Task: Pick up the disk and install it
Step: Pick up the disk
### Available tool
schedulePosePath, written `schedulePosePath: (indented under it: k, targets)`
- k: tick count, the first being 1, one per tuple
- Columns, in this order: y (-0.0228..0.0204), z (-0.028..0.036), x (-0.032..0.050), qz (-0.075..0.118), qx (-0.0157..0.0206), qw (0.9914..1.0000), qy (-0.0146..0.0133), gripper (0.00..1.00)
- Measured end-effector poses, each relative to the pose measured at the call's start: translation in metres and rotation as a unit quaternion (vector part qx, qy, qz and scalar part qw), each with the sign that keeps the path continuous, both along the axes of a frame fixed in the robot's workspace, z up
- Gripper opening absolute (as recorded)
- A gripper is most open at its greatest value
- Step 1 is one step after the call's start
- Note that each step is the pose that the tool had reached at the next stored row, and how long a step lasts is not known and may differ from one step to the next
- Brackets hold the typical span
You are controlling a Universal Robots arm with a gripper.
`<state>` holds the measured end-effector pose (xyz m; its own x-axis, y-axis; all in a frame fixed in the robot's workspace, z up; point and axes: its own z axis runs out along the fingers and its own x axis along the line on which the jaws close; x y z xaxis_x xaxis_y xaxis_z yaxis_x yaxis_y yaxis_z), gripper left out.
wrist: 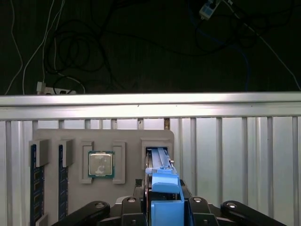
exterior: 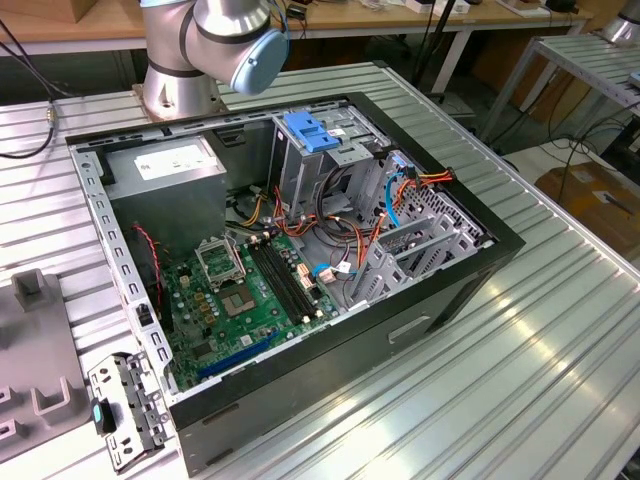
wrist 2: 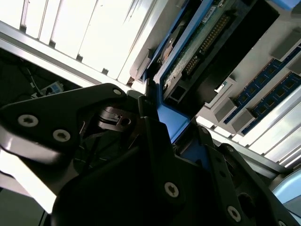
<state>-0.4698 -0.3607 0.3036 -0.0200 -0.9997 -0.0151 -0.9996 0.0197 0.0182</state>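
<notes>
So the gripper [wrist: 165,200] has its black fingers [wrist: 145,190] pressed up against both sides of the disk [wrist: 159,160], with no gap showing on either side, so it looks like it's pinching it. In the first wrist view the disk stands on edge, blue rail facing the camera, and its far end is down in a slot of the grey holder tray [wrist: 127,136], so it's not in the computer. A CPU [wrist: 100,164] lies flat in the recess right beside that slot, and two RAM sticks [wrist: 36,188] stand in their own slots past the CPU, on the side away from the disk. The second wrist view shows the disk's other face, a green circuit board [wrist 2: 197,52] with its connector pins, blue rail running down between the fingers. The tray sits on a ribbed aluminium table [wrist: 235,155], near its edge, with a tangle of cables [wrist: 80,52] on the dark floor beyond. In the exterior view the open PC case [exterior: 330,370] lies on its side on the same table, showing the motherboard [exterior: 240,300], the grey power supply [exterior: 165,175] with a white sticker, and a light-blue latch [exterior: 308,133] on top of the drive cage. The arm's base [exterior: 215,40] stands just behind the case, and part of the tray pokes in at the exterior view's left.
</notes>
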Motion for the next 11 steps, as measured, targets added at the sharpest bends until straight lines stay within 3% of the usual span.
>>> schedulePosePath:
  k: [11]
  targets:
    - [0.0, 0.0158, 0.0, 0.0, -0.0016, 1.0, 0.0, 0.37]
